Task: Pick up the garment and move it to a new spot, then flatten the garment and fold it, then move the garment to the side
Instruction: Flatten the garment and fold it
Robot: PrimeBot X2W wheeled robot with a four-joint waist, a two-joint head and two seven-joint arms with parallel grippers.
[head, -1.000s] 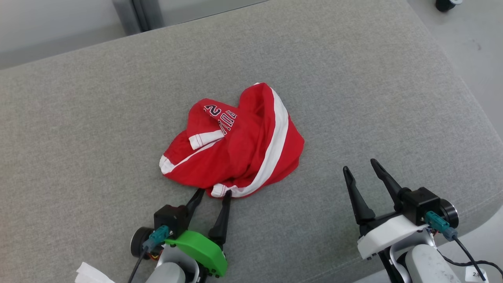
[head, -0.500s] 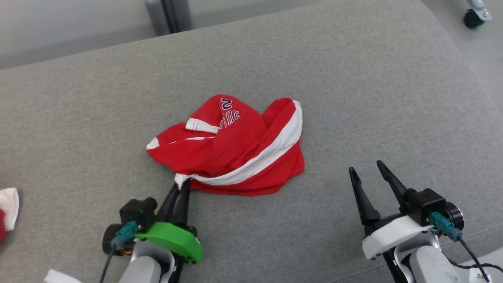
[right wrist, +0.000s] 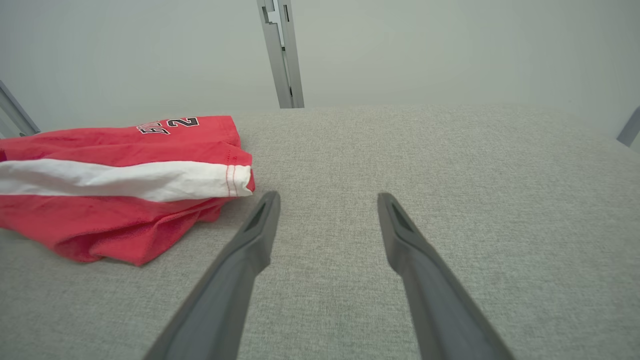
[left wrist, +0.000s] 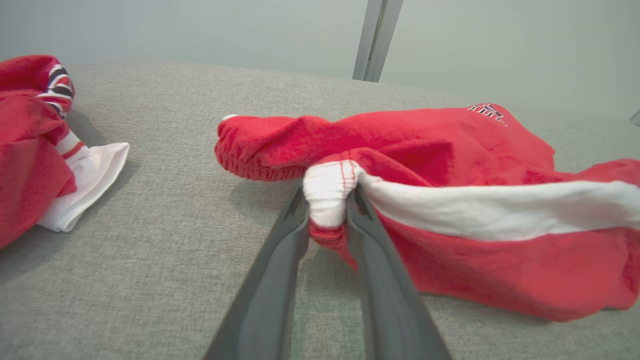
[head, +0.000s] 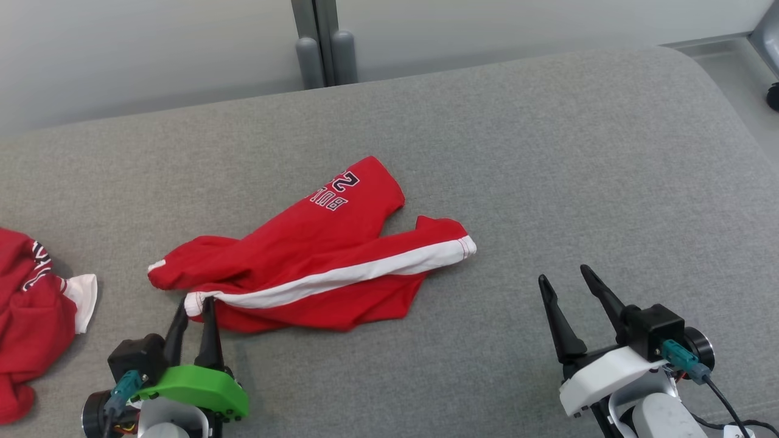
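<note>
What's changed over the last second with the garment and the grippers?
The left gripper, its jaws open a second ago, shut on the white-striped hem of the red fabric garment and pulled it toward the robot's left, stretching the crumpled heap out long. The right gripper stayed open and idle.

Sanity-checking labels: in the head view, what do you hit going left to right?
Second red garment → left gripper → red garment with white stripe → right gripper.
</note>
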